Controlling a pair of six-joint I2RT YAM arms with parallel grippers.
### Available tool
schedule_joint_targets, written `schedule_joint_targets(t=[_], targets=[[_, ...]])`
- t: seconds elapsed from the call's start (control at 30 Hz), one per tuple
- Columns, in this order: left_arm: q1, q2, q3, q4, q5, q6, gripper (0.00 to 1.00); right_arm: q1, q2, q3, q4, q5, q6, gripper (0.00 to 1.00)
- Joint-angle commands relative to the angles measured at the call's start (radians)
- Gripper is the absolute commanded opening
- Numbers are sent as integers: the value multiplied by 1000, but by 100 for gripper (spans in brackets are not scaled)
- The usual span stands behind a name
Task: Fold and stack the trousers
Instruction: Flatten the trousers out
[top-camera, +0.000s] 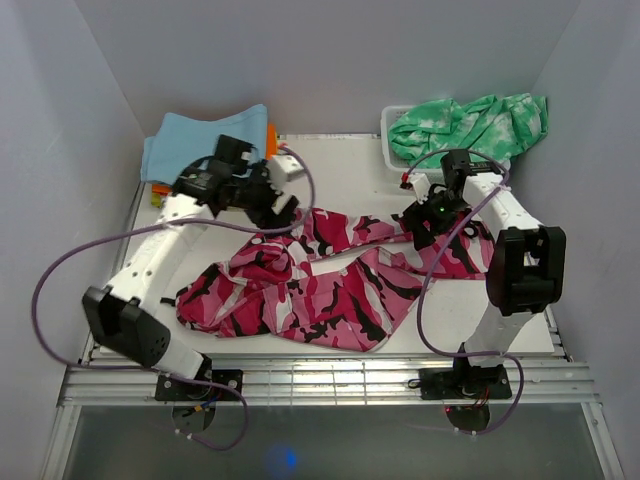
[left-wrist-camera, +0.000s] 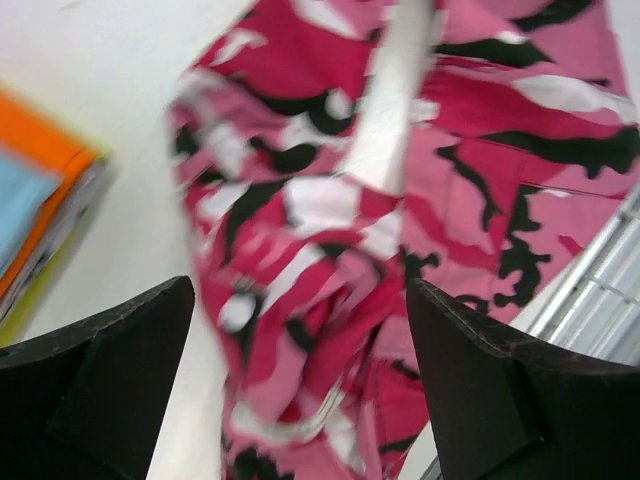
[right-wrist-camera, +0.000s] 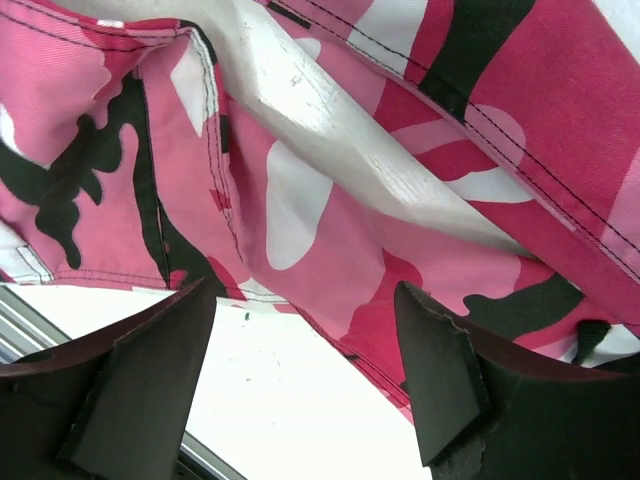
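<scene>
White walls (top-camera: 60, 150) close in a pale desk (top-camera: 350, 180), and the trousers (top-camera: 300, 295) sprawl unfolded and rumpled across its middle, the bulk lying near and left, a narrower part running right under the right arm. The left pincer (top-camera: 282, 206) hangs over the far left part of the cloth. Its fingers (left-wrist-camera: 110, 390) are spread wide, released, with a bunched ridge of pink fabric between them in the blurred wrist view; whether the cloth touches either finger I cannot tell. The right pincer (top-camera: 418, 230) sits low over the right part of the trousers, also released. Its fingers (right-wrist-camera: 440, 370) stand apart, with bare desk between the tips and a stitched seam of the cloth just beyond them. Folded clothes (top-camera: 200, 145), blue on top with orange at the edge, lie in the far left corner. A bin (top-camera: 388, 135) at far right holds a green garment (top-camera: 470, 125), apart from the trousers.
</scene>
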Motion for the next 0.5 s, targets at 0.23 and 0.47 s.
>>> schedule_joint_targets(t=[0.23,0.47], targets=[[-306,537,227,-133,-8,11,89,-18,9,-169,-21,141,-86,74],[-146,327,58,-183,-53,24,93,-173,104,-276,88,374,-144,49]])
